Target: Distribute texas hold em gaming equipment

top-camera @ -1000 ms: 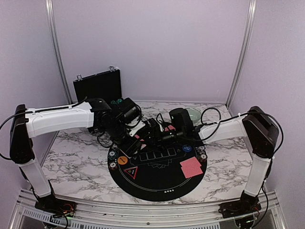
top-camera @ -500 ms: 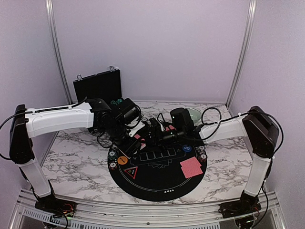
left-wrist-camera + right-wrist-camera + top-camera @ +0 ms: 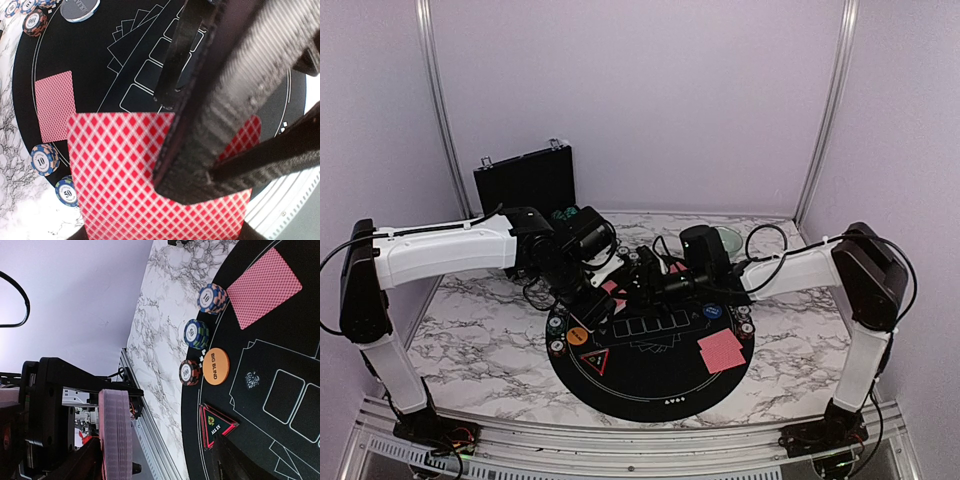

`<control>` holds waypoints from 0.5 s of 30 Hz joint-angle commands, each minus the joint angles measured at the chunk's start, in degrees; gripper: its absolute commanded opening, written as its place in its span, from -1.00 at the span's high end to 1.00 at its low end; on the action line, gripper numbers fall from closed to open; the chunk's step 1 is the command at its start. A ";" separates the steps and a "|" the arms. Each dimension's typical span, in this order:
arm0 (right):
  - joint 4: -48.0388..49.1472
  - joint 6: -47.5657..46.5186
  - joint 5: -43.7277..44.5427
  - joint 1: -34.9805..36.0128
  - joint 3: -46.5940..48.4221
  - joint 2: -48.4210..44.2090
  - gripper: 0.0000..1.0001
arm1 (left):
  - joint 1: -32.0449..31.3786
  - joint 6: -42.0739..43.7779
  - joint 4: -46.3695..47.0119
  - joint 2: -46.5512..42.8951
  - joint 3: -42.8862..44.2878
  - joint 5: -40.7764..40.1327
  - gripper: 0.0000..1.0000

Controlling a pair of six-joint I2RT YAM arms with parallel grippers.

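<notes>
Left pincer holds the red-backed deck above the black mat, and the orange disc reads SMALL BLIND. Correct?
Not quite. The orange disc reads BIG BLIND, as the right wrist view shows. The rest is right: the left pincer holds the red-backed deck above the black mat.

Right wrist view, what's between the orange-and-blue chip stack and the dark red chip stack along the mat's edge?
A blue-and-green striped poker chip stack sits between them, seen in the right wrist view.
</notes>
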 commanded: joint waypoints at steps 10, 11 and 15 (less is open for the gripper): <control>-1.15 -0.57 0.15 -0.24 0.60 -5.64 -0.46 | -0.15 0.09 0.71 -2.50 0.08 -0.09 0.00; -1.44 -0.74 0.37 -0.24 0.60 -5.88 -0.46 | -0.14 0.09 0.75 -2.52 0.08 -0.09 0.00; -2.06 -0.94 0.91 -0.20 0.10 -6.45 -0.37 | -0.15 0.02 0.71 -2.49 0.16 -0.01 0.00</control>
